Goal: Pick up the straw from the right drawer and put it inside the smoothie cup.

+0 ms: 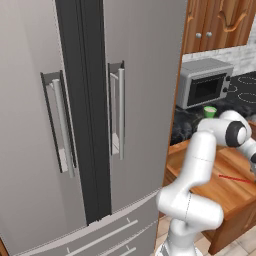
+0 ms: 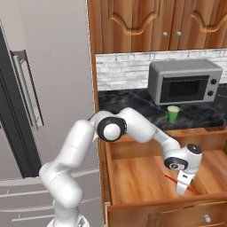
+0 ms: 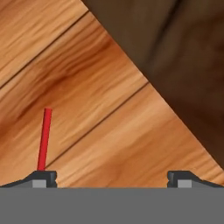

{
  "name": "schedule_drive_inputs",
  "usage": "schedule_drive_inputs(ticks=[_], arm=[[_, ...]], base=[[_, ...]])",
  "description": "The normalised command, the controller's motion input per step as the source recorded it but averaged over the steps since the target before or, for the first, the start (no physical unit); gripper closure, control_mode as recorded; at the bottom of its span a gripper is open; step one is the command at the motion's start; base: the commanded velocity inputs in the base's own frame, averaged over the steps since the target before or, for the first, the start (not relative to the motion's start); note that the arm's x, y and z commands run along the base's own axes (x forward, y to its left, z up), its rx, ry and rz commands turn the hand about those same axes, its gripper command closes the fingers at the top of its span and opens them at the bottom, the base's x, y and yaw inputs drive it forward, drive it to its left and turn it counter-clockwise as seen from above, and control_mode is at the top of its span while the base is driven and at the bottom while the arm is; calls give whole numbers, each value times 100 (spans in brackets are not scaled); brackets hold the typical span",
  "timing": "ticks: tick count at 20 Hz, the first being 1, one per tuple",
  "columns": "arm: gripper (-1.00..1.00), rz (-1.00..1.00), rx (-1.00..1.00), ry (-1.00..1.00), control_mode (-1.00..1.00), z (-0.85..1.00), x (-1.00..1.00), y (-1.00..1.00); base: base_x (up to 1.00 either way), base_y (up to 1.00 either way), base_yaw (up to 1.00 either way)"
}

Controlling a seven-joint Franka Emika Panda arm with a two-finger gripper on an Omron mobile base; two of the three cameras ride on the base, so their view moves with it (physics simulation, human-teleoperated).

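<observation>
The right drawer (image 2: 133,177) stands pulled out, its orange-brown wooden floor bare apart from the straw (image 2: 170,178), a thin red stick lying flat near the front right. My gripper (image 2: 182,189) points down into the drawer right over the straw, fingers apart. In the hand view the straw (image 3: 43,139) runs up from beside the left fingertip (image 3: 42,176), in line with that finger, outside the gap between the open jaws of the gripper (image 3: 113,177). The green smoothie cup (image 2: 173,113) stands upright on the dark counter behind the drawer, in front of the microwave. From the left, the straw (image 1: 235,178) and cup (image 1: 210,111) show too.
A grey microwave (image 2: 184,82) sits on the black counter against the white brick wall. A tall steel fridge (image 1: 75,125) stands to the left of the drawer. Carved wooden cabinets (image 2: 155,26) hang above. The drawer's dark front wall (image 3: 183,65) lies close to the hand.
</observation>
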Motion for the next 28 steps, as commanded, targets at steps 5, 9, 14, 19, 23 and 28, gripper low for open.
schedule_drive_inputs(ticks=[5, 9, 14, 19, 23, 28], arm=[[-100, -2, 0, 0, -100, -31, 7, -17], [-100, -5, 0, 0, -100, -17, 36, -7], [-100, -4, 0, 0, -100, -20, 35, -4], [-100, 0, 0, 0, -100, -36, 10, -11], [-100, 0, 0, 0, -100, -37, 18, -6], [-100, -2, 0, 0, -100, -12, 32, -18]], base=[[0, 0, 0], [0, 0, 0], [0, 0, 0], [0, 0, 0], [0, 0, 0], [0, 0, 0]])
